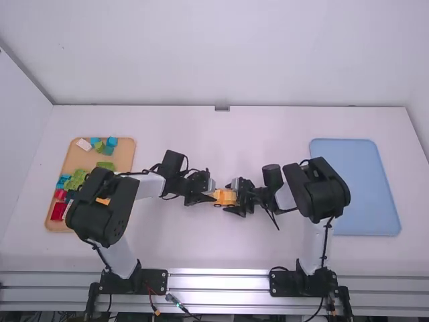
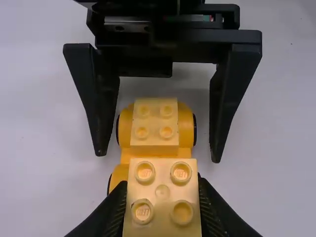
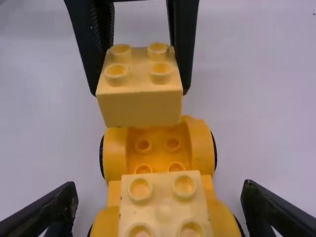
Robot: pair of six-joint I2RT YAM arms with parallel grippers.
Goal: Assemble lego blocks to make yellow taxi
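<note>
Nearest, the left gripper (image 2: 162, 184) clamps a block (image 2: 162, 192) over the base (image 2: 136, 154). Beyond, a second block (image 2: 154, 122) tops the base; the right gripper's (image 2: 158, 157) fingers stand apart astride it. Base: probably light, stiff, prone to roll; grasp both sides.

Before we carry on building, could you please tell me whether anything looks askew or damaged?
Nothing stands out: the seated block looks square on the car base, the left gripper grips the held block above the base's other end, and no damage shows.
</note>
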